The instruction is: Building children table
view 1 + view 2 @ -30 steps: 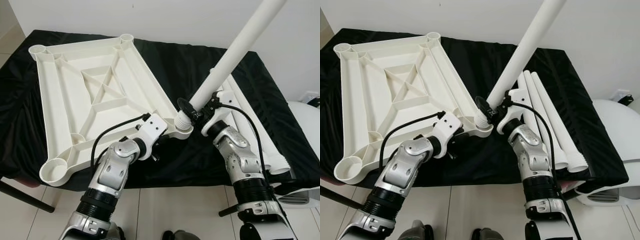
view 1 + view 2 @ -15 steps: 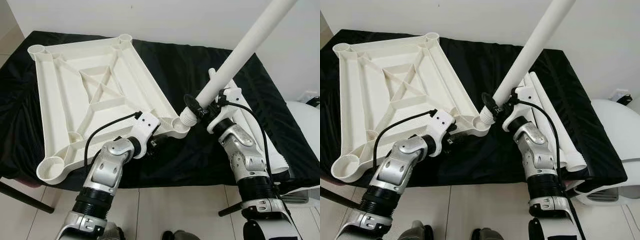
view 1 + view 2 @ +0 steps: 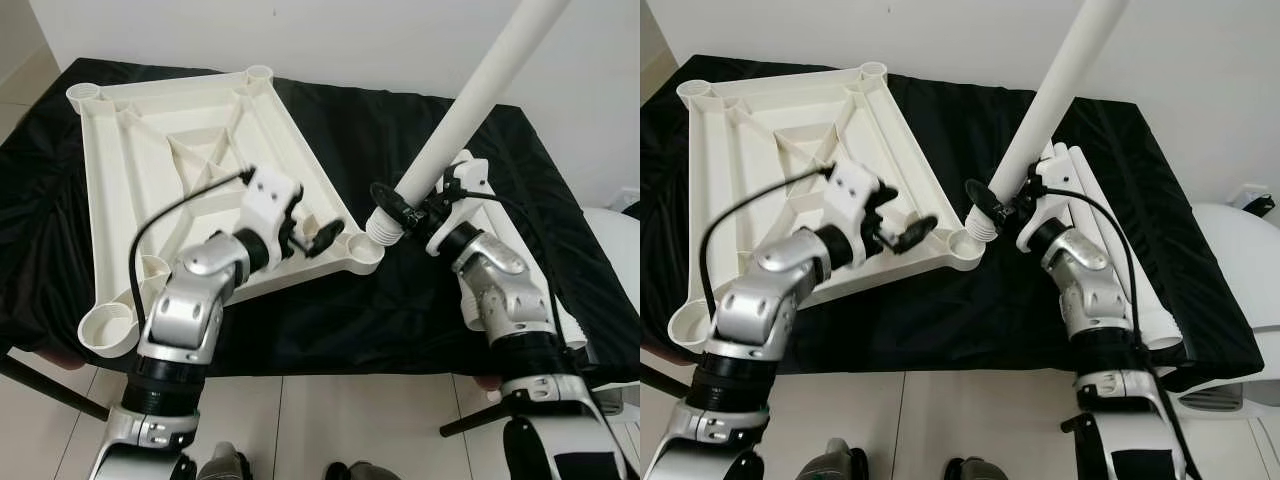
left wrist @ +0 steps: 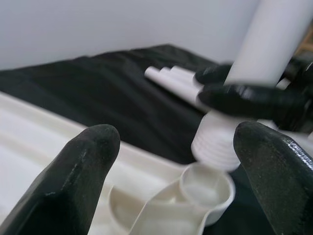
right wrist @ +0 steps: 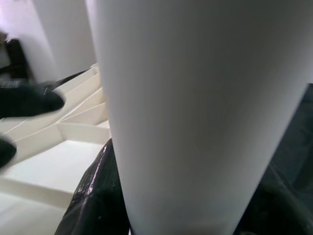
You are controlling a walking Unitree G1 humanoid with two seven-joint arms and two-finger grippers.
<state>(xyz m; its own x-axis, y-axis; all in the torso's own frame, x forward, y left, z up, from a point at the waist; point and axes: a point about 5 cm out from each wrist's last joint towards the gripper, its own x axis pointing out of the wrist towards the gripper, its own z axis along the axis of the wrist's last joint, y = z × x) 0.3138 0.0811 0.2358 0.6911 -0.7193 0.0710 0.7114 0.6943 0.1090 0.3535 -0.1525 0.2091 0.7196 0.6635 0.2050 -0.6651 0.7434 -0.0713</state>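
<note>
Premises appear to be a plain domestic room: bare white wall [image 3: 300, 35], pale tiled floor [image 3: 330, 420], and a worktop [image 3: 330, 310] draped in black cloth.

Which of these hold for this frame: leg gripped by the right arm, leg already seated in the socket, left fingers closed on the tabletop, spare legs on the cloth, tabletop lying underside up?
1. The right gripper grips a white table leg. True.
2. The leg's threaded end is seated in the corner socket. False: it hangs just beside and above it.
3. The left gripper is closed on the tabletop. False: its fingers are spread open over the corner.
4. Spare legs lie on the black cloth. True.
5. The tabletop lies underside up. True.
</note>
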